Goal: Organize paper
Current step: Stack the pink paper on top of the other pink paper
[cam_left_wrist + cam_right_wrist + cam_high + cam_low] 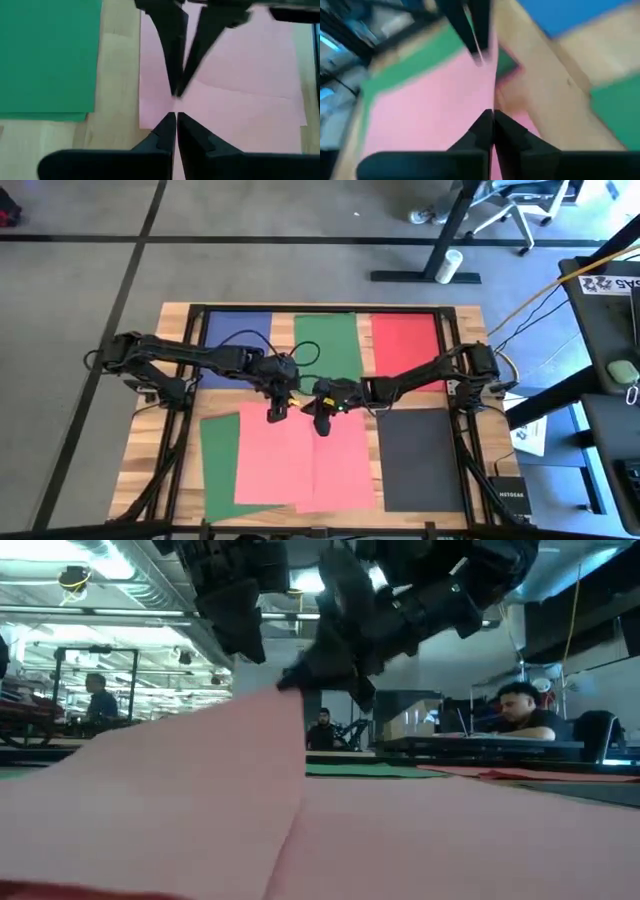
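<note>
Mid-frame in the high view, our left gripper (pixel 275 411) and right gripper (pixel 322 423) meet, the right one's jaws pinched shut on a salmon pink sheet (pixel 270 460), its top edge lifted off the wooden table (pixel 150 445), likely so it slides free for sorting.

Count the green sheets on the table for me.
3: two stacked green sheets at the table's far middle between blue and red; another green sheet at the near left, partly under the pink paper. Others could be hidden.
</note>
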You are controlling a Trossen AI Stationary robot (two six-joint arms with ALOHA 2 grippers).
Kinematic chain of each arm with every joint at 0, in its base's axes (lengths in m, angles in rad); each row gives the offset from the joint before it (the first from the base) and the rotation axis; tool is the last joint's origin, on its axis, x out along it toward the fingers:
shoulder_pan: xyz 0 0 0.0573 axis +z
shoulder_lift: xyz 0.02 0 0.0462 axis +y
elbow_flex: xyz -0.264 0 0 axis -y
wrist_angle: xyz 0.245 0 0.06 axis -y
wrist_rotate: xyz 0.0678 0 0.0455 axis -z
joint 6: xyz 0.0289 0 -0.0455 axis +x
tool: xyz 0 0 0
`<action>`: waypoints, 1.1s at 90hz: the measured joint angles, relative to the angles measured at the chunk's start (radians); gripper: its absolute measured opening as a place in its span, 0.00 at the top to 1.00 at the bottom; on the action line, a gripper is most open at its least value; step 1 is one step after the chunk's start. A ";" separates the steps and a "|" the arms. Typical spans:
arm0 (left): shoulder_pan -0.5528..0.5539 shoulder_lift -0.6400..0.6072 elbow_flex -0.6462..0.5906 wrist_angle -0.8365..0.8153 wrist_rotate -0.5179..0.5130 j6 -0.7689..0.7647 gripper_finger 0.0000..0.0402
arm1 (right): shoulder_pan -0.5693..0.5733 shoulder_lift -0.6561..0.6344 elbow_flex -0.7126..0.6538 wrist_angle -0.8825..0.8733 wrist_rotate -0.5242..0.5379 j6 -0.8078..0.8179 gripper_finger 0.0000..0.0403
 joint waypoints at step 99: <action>0.001 -0.004 -0.061 0.107 -0.066 -0.074 1.00 | -0.035 -0.371 0.000 -0.858 -0.220 -0.386 1.00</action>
